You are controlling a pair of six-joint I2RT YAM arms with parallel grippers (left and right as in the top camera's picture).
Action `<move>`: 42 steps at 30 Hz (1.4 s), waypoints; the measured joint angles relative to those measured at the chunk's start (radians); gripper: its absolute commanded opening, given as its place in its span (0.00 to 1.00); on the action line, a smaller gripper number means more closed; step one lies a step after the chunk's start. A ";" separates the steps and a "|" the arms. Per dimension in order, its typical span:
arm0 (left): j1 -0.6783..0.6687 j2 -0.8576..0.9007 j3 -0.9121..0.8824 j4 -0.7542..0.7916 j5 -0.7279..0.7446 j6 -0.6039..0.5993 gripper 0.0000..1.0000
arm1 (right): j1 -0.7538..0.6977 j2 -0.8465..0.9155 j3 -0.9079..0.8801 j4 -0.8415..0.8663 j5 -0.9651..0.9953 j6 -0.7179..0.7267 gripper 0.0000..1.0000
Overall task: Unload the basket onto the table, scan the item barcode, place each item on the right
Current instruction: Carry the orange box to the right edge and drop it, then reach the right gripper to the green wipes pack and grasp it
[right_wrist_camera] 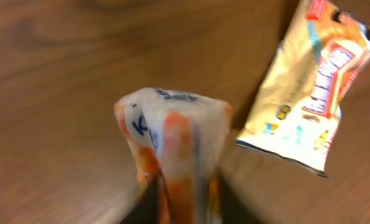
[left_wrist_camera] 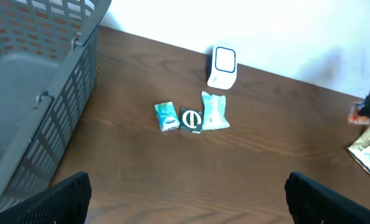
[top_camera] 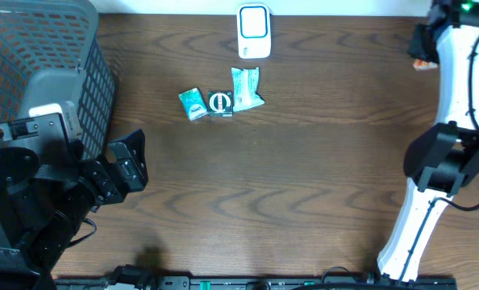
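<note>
- The right hand (right_wrist_camera: 186, 208) sat at the upper right of the overhead frame, with a white-and-orange packet (right_wrist_camera: 172, 130) standing up between its fingers. Blur at the bottom of the wrist view left it unclear whether the jaws were clamped on the packet or slack around it.
- The left hand (top_camera: 129, 165) was spread wide and held nothing, at the lower left beside the grey basket (top_camera: 70, 48).
- To do the step well, letting go of the packet, to leave it on the table at the right, seemed needed first. Then would come a move back left with the hand empty.
- The route should probably pass above the three small items (top_camera: 220, 103) lying just below the scanner.
- No barcode was visible on the packet, and its print was smeared.
- A gold snack packet (right_wrist_camera: 309, 87) lay just beside it, cut off at the upper right corner, and the right hand's fingers were barely distinguishable dark shapes.
</note>
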 measured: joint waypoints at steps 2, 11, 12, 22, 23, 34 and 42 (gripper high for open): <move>0.000 0.000 0.000 0.000 0.000 0.000 0.98 | -0.026 0.000 -0.012 -0.004 -0.017 0.000 0.95; 0.000 0.000 0.000 0.000 0.000 0.000 0.98 | -0.058 0.000 -0.120 -0.007 -0.241 0.002 0.99; 0.000 0.000 0.000 0.000 0.000 0.000 0.98 | -0.055 0.000 -0.129 -0.010 -0.271 0.003 0.99; 0.000 0.000 0.000 0.000 0.000 0.000 0.98 | 0.071 0.000 -0.140 -0.031 -0.500 0.003 0.99; 0.000 0.000 0.000 0.000 0.000 0.000 0.98 | 0.085 0.000 -0.140 -0.031 -0.521 0.003 0.99; 0.000 0.000 0.000 0.000 0.000 0.000 0.98 | 0.297 0.000 -0.140 -0.034 -0.654 0.000 0.99; 0.000 0.000 0.000 0.000 0.000 0.000 0.98 | 0.431 0.000 -0.140 -0.033 -0.668 0.000 0.99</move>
